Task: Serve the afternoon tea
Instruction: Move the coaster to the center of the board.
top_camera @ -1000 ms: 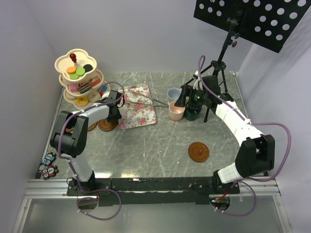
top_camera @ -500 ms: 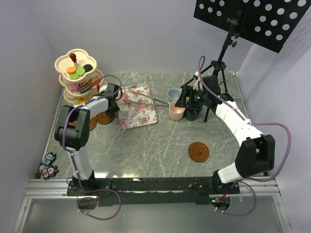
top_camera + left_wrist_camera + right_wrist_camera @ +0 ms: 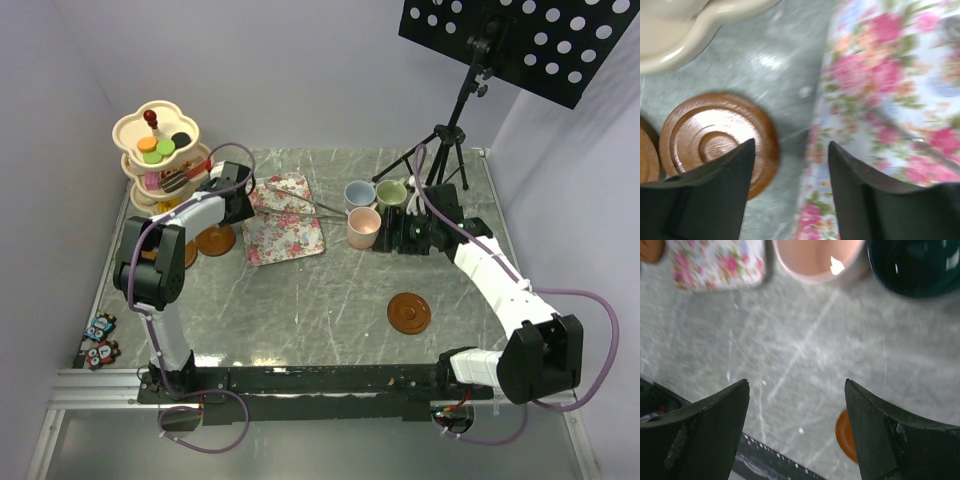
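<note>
Top cam: fixed, high, behind arm bases at near edge, tilted down & fwd. Wide view, takes in whole table up to far wall.

Left wrist cam: sits on left tool, v. close to table, aimed down at a slant past its own two fingers at far-left area. Sees brown saucer, flowered tray edge, bit of cream stand. Blurry.

Right wrist cam: on right tool, higher up, looks down. Pink mug & dark green mug at top of pic, frame rail at bottom left.

Shared: both wrist cams catch the tray; top cam covers both patches.
</note>
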Robot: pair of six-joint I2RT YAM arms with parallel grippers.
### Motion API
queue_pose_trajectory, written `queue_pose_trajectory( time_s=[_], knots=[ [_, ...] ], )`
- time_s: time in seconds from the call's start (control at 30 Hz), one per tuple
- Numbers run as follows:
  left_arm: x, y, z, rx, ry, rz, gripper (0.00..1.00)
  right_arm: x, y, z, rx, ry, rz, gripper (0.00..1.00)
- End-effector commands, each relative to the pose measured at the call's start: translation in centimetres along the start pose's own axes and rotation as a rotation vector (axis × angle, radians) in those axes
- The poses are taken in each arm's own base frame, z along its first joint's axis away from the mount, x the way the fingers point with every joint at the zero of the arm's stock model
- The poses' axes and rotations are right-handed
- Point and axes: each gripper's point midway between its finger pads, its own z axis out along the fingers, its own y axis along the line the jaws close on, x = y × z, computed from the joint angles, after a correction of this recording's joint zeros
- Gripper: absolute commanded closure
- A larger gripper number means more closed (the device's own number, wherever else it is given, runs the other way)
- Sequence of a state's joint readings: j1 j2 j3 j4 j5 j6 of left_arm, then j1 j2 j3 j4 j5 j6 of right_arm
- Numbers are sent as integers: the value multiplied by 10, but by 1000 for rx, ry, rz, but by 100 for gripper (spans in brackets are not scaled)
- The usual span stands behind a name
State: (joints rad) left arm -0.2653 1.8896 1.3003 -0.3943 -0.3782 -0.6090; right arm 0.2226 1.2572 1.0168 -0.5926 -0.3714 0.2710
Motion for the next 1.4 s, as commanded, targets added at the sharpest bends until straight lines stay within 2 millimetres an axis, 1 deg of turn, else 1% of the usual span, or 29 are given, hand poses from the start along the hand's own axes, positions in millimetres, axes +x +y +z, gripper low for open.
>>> queue_pose_trajectory(
  time_s=[0.0,0.1,0.13,0.2,0.23,0.27,0.3,0.43,0.53,0.57,0.67,0.73,0.8,0.87,0.97,1.03,1.13,1.23,1.3,1.37],
  knots=[
    [-50,-29,-44,99,-129,2,31,32,-18,-7,70,64,24,17],
    [-59,-30,-61,112,-159,-12,23,54,-28,-4,101,125,56,18],
    [-61,-29,-68,116,-169,-18,19,61,-30,-2,109,143,69,18],
    [-61,-27,-78,126,-174,-26,14,69,-34,-1,120,163,79,19],
    [-61,-24,-86,140,-180,-36,11,76,-37,1,126,179,92,20],
    [-53,-20,-89,145,-169,-35,9,82,-39,1,132,192,99,20],
    [-51,-17,-94,155,-170,-35,8,88,-40,2,140,209,98,21],
    [-33,9,-112,120,-147,-39,5,117,-50,1,186,274,121,21],
    [-27,24,-129,129,-149,-59,2,135,-55,-3,210,292,140,22],
    [-27,29,-137,138,-158,-74,1,139,-54,-3,213,288,140,22],
    [-27,38,-152,159,-163,-82,1,137,-50,0,212,276,153,22],
    [-26,43,-160,166,-156,-82,0,141,-48,6,202,299,187,22],
    [-29,46,-169,171,-161,-84,1,149,-51,15,209,328,215,22],
    [-34,50,-179,175,-178,-83,1,153,-56,18,228,333,229,22],
    [-46,53,-194,189,-217,-93,1,159,-63,18,258,334,212,22],
    [-57,51,-204,213,-230,-110,0,167,-67,18,275,355,217,22],
    [-67,43,-213,252,-237,-118,0,176,-65,24,266,372,219,22],
    [-71,38,-215,271,-242,-108,0,174,-53,33,253,370,157,21],
    [-72,39,-215,270,-249,-91,0,171,-41,42,225,374,129,21],
    [-71,41,-215,265,-251,-72,0,170,-23,57,177,401,99,22]
  ],
)
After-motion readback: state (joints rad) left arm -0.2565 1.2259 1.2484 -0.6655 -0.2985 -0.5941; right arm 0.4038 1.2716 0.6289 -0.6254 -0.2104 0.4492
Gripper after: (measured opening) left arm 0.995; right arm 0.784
